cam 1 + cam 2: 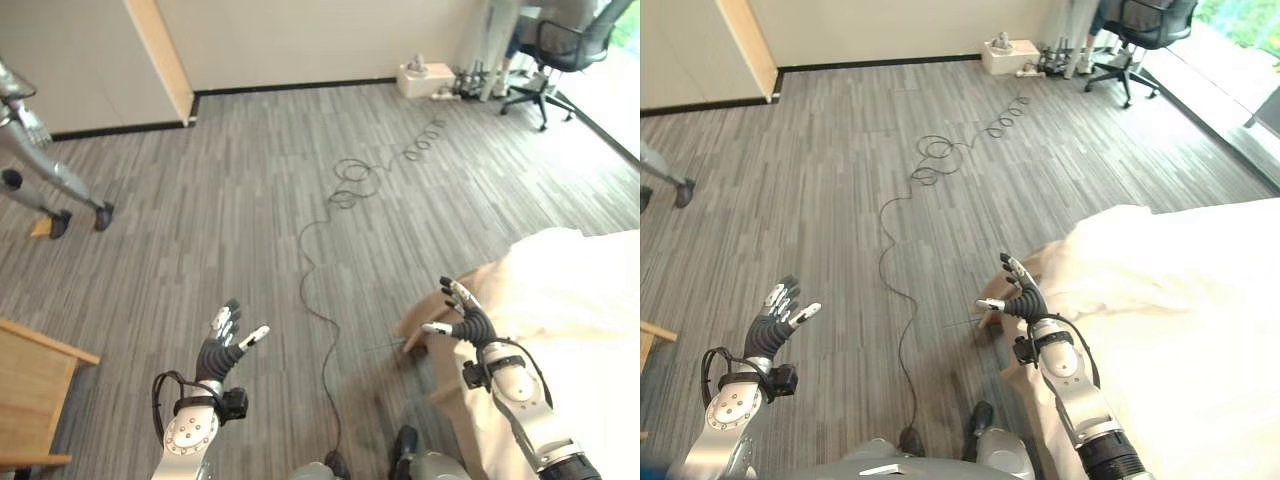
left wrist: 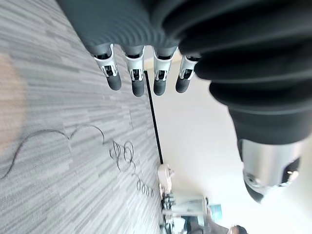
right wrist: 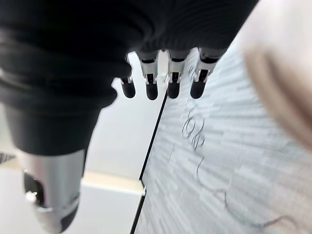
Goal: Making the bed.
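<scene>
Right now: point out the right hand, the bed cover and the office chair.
right hand (image 1: 1023, 298), right eye view, on the palm.
bed cover (image 1: 1200, 300), right eye view, on its upper surface.
office chair (image 1: 572, 40), left eye view, on the backrest.

Big bed (image 1: 1200, 400) on the right side, covered by a soft cream-white blanket (image 1: 1160, 265). Puffy and wrinkled on top, not smooth. Bunched up in a rumpled heap near the corner (image 1: 1055, 262), with a tan edge (image 1: 470, 285) showing there. Hanging down over the side of the bed toward the grey striped floor (image 1: 890, 160). Bright white higher up, more yellow lower down.
</scene>
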### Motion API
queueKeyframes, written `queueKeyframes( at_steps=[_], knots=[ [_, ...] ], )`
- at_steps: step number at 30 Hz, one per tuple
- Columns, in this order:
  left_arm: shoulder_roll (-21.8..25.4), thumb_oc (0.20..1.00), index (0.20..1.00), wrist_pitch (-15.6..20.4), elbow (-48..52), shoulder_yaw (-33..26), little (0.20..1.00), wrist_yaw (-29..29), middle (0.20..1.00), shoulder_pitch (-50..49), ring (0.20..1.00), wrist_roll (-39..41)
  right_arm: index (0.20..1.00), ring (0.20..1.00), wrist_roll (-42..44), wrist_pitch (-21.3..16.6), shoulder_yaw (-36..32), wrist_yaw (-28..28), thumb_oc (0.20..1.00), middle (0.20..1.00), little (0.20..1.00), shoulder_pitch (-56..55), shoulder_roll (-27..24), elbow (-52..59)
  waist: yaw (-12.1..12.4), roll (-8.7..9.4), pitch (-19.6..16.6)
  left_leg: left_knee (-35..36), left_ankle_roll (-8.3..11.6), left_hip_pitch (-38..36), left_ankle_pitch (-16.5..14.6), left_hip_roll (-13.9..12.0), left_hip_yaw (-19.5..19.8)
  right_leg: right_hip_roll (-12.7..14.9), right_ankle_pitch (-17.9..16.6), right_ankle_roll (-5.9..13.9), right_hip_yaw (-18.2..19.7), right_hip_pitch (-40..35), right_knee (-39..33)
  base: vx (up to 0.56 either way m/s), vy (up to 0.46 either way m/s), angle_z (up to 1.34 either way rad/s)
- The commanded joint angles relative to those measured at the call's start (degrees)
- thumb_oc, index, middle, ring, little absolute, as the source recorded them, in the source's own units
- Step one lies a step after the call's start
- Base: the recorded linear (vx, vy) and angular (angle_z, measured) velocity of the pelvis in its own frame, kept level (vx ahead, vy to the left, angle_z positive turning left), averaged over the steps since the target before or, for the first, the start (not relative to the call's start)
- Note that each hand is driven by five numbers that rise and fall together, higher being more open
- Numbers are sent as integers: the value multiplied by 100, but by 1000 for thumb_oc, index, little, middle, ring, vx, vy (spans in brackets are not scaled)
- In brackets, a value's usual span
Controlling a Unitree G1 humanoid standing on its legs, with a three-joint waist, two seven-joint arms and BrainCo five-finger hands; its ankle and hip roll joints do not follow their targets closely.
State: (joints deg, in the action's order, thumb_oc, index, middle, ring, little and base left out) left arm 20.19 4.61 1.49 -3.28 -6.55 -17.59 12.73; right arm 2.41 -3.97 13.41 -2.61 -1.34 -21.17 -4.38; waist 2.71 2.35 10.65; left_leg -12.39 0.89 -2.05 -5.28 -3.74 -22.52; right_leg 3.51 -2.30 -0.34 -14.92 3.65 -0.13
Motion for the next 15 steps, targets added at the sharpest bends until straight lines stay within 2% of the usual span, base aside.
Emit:
queueKeyframes(
  at_steps=[1,2,3,4,6,7,10,13,14,15],
  knots=[
    [-106,1000,1000,333,251,-210,1000,-159,1000,133,1000,89,1000,1000,-52,-237,-162,-18,1000,1000,1000,409,-211,473,11,29,418,-893,185,377,-154,-571,1056,67,915,204,-2,-870,-369,99,-29,-112],
    [-130,1000,1000,355,243,-218,1000,-210,1000,118,1000,83,1000,1000,-67,-235,-175,-29,1000,1000,1000,423,-245,546,65,66,459,-967,134,560,-285,-301,1421,61,934,197,173,-880,-355,66,-36,-101],
    [-151,1000,1000,362,240,-234,1000,-221,1000,104,1000,88,1000,1000,-79,-239,-196,-12,1000,1000,1000,403,-266,609,80,102,455,-938,93,678,-363,-140,1620,64,949,215,268,-868,-348,178,27,-70],
    [-183,1000,1000,382,280,-252,1000,-211,1000,73,1000,40,1000,1000,-125,-286,-220,16,1000,1000,1000,316,-333,725,106,101,465,-654,43,675,-568,52,1826,60,977,247,414,-895,-356,180,54,-92],
    [-165,1000,1000,396,314,-234,1000,-198,1000,87,1000,-31,1000,1000,-211,-327,-296,15,1000,1000,1000,225,-439,850,87,93,447,-326,74,829,-435,192,2043,47,999,269,526,-925,-368,184,101,-93],
    [-119,1000,1000,398,356,-201,1000,-205,1000,122,1000,-79,1000,1000,-239,-354,-402,-21,1000,1000,1000,129,-518,927,52,46,452,59,109,948,-175,247,2211,-19,1047,275,674,-988,-359,179,147,-52],
    [-25,1000,1000,404,369,-148,1000,-337,1000,309,1000,-259,1000,1000,-296,-371,-483,-110,1000,1000,1000,62,-503,865,44,-55,509,497,172,1254,353,235,2559,-111,1160,267,985,-1099,-283,167,167,-51],
    [176,1000,1000,420,362,-167,1000,-606,1000,610,1000,-608,1000,1000,-328,-384,-574,-198,1000,1000,1000,18,-531,851,7,-114,520,1085,216,1357,625,81,2993,-146,1351,268,1472,-1183,-118,172,223,-112],
    [176,1000,1000,420,361,-166,1000,-606,1000,611,1000,-608,1000,1000,-328,-384,-575,-198,1000,1000,1000,18,-532,851,10,-116,517,1091,217,1358,630,78,2992,-148,1349,267,1474,-1178,-117,131,210,-34],
    [270,1000,1000,418,385,-214,1000,-692,1000,706,1000,-761,1000,1000,-342,-408,-599,-184,1000,1000,1000,11,-574,895,-28,-142,467,1256,233,1296,689,-4,3005,-153,1383,312,1632,-1186,-85,274,348,-8]
  ],
)
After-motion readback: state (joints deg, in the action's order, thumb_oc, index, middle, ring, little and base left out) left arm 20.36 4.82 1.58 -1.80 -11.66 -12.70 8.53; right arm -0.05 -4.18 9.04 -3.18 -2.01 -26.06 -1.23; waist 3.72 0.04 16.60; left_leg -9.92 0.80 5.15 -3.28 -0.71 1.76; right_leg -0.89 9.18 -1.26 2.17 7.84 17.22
